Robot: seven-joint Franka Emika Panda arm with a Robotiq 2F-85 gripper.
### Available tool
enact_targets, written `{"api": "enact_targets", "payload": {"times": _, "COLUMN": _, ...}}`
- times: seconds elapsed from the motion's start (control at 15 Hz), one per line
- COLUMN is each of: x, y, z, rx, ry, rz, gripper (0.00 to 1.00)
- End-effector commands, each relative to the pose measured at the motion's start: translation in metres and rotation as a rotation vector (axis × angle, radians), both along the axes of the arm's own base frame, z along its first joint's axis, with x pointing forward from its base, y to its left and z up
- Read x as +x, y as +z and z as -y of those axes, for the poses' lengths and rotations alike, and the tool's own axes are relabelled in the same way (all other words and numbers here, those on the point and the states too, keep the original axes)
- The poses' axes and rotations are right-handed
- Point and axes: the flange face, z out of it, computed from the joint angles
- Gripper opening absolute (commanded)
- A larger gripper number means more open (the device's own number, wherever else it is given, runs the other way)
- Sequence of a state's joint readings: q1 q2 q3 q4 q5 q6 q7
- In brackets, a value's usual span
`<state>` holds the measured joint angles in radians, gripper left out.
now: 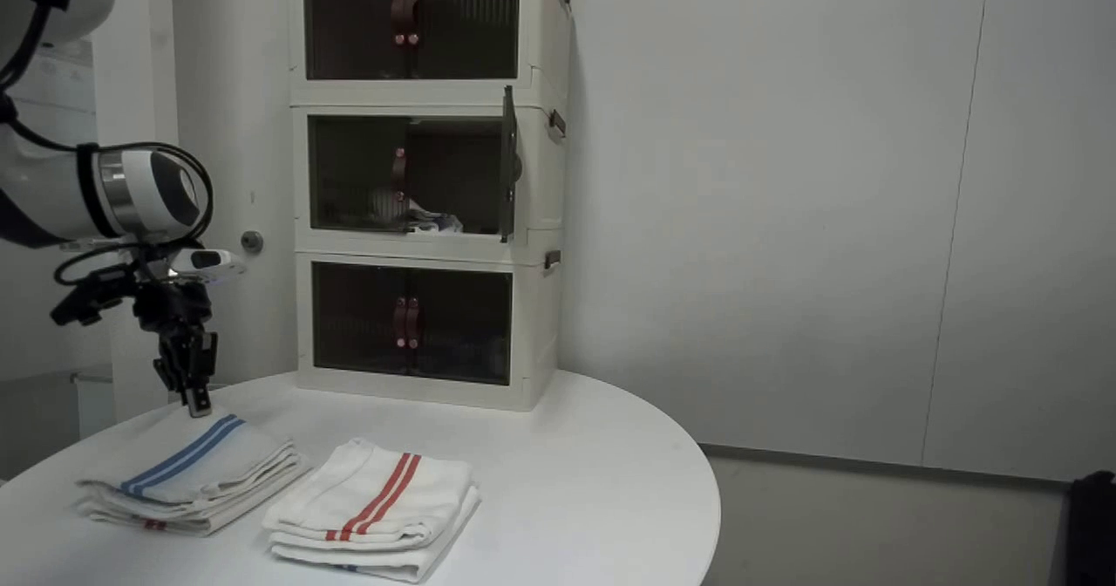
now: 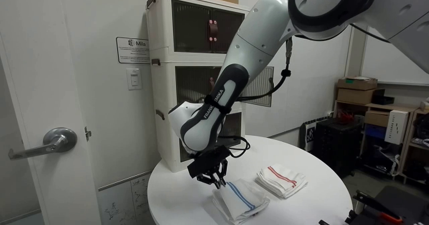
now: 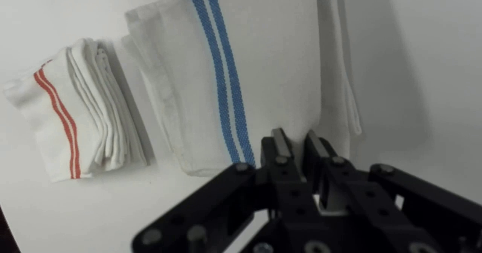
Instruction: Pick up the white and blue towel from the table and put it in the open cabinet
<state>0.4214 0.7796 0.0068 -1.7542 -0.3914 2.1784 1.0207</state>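
"Across our round white table (image 1: 602, 481), where's the towel (image 1: 187, 459) lying?"

"Beneath the claw (image 3: 296, 135), which is closed on it, pinching cloth near one edge."

"How should we lift?"

"Slowly, straight up, we'd say. A red stripe (image 1: 154, 525) shows below, so another may lie under; we should see ours rise alone, the pinch not slipping, before we turn toward the open cabinet (image 1: 542, 185)."
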Motion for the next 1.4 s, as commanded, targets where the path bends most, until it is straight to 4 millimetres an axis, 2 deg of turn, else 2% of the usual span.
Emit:
{"api": "enact_targets", "payload": {"times": 0.0, "x": 0.006, "y": 0.032, "z": 0.005, "rx": 0.045, "ry": -0.025, "rz": 0.035, "gripper": 0.11}}
{"api": "enact_targets", "payload": {"times": 0.6, "x": 0.022, "y": 0.078, "z": 0.053, "rx": 0.099, "ry": -0.275, "rz": 0.137, "gripper": 0.1}}
{"api": "enact_targets", "payload": {"times": 1.07, "x": 0.033, "y": 0.138, "z": 0.09, "rx": 0.193, "ry": -0.468, "rz": 0.351, "gripper": 0.1}}
{"api": "enact_targets", "payload": {"times": 1.33, "x": 0.031, "y": 0.168, "z": 0.105, "rx": 0.202, "ry": -0.551, "rz": 0.491, "gripper": 0.1}}
